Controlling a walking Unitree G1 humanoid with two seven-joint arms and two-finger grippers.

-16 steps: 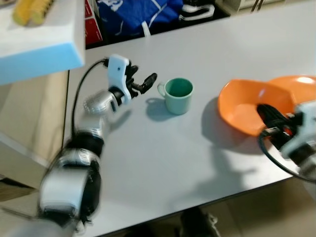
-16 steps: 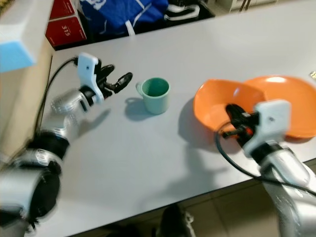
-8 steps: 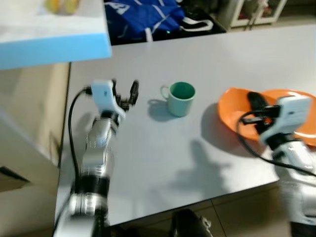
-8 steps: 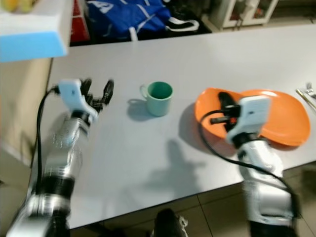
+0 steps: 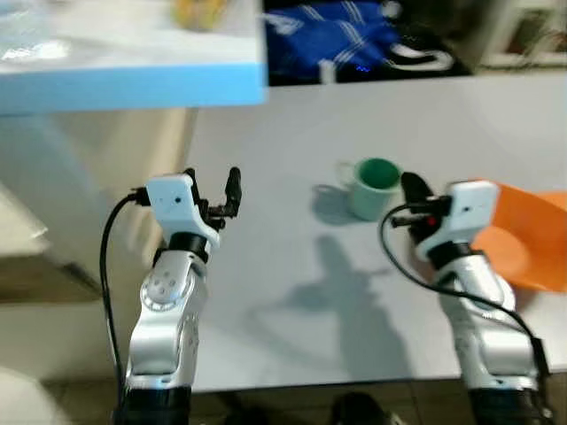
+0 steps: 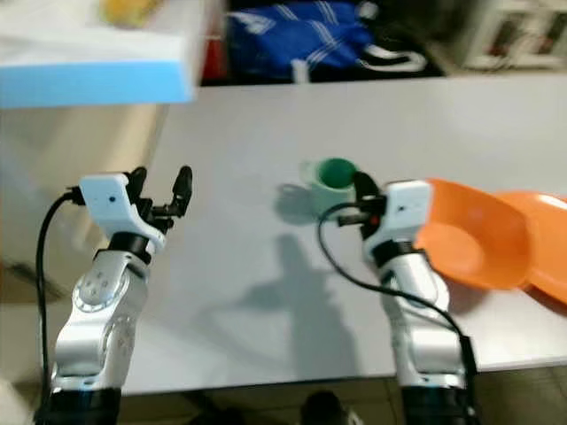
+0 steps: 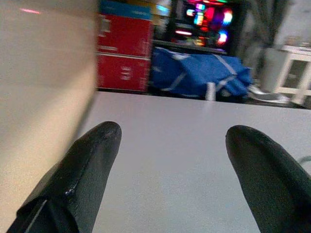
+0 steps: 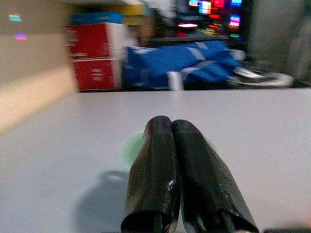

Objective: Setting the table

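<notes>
Reaching for the green mug (image 6: 334, 181) is judged the step in hand; the right fingers (image 8: 181, 180), pressed together and empty, should be parted first. One surface (image 6: 266, 150), two orange dishes (image 6: 483, 241) beside the right fingers, one mug just beyond them. Left fingers (image 7: 90, 160) are spread wide, well apart from it.

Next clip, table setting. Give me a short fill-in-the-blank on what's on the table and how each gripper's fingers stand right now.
1. The mug on the white table is ____ in colour.
2. The left gripper has its fingers ____, with nothing between them.
3. The right gripper has its fingers pressed ____, and it holds nothing.
4. The bowl to the right of the mug is ____ in colour.

Missing words: green; open; shut; orange
</notes>
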